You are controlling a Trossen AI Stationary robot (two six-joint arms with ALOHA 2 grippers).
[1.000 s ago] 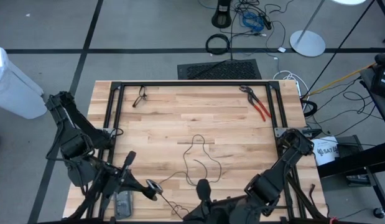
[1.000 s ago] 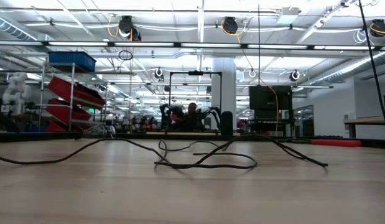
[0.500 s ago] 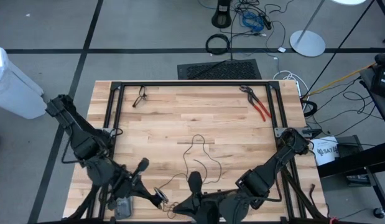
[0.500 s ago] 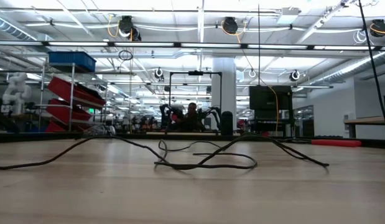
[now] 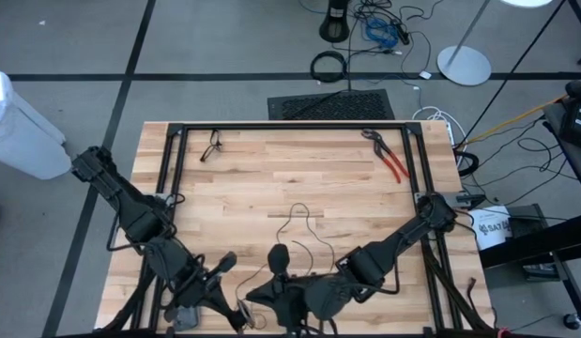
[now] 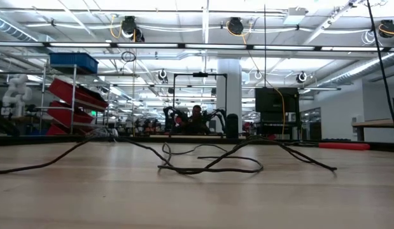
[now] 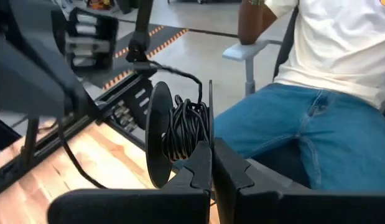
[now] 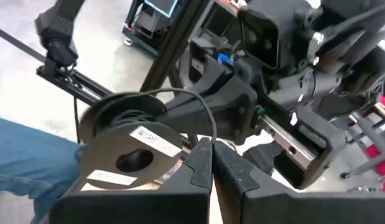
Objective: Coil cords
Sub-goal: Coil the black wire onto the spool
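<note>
Near edge first: both arms have swung in toward each other and now crowd the front rim of the counter (image 5: 271, 178). The left pincer (image 7: 209, 155) has dropped closer to that rim, and the right arm has slid across toward it. The left pincer's fingers are pressed together with no gap. The right pincer (image 8: 211, 152) is also fully closed. A black spool (image 8: 133, 152) sits right at both sets of tips, with the cord (image 7: 187, 127) wound in several turns on it and one strand arcing off toward the tips. I cannot tell which pincer carries the spool or whether either one nips the strand. A seated person's legs (image 7: 316, 137) show just beyond the rim.

Mid counter: the rest of the cord lies in loose open loops, hardly shifted. Only the stretch running toward the arms looks lifted and less slack.

Far side: the red-handled pliers (image 5: 391, 161) are untouched.

Judgement: the arms are meeting for a winding or handover step. Coiling has begun, but most of the length is yet to be taken up. The risk is that the loose loops snag as they get drawn in.
</note>
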